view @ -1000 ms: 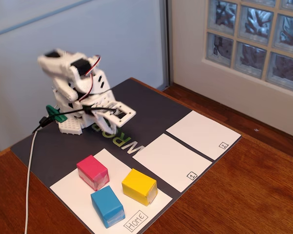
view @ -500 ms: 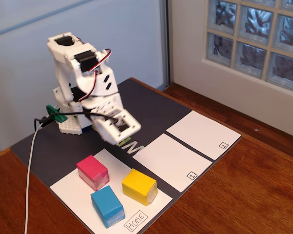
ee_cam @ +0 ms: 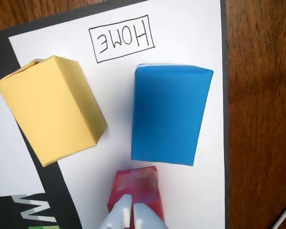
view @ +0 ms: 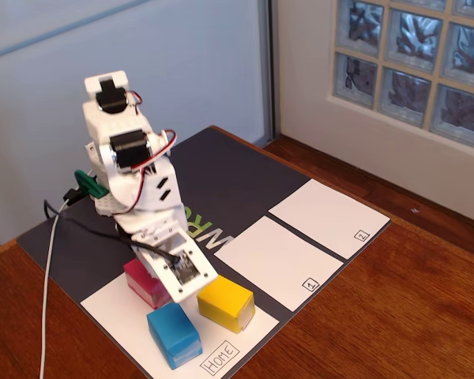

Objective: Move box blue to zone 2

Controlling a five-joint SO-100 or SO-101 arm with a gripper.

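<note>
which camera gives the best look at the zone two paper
The fixed view: zone 2 lies fully visible, empty, its boxed "2" at one corner. The wrist view doesn't show it, only the Home sheet, blocks and part of the zone 1 sheet.

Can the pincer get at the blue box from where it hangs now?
Probably yes. The pincer hangs over the pink box, and the blue box just beyond stands clear of the yellow box, its top uncovered.

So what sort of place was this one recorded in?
Probably a home or office corner, not a lab: a wooden table against a glass-block window, with a dark mat holding hand-labelled paper zones and a small white arm.
</note>
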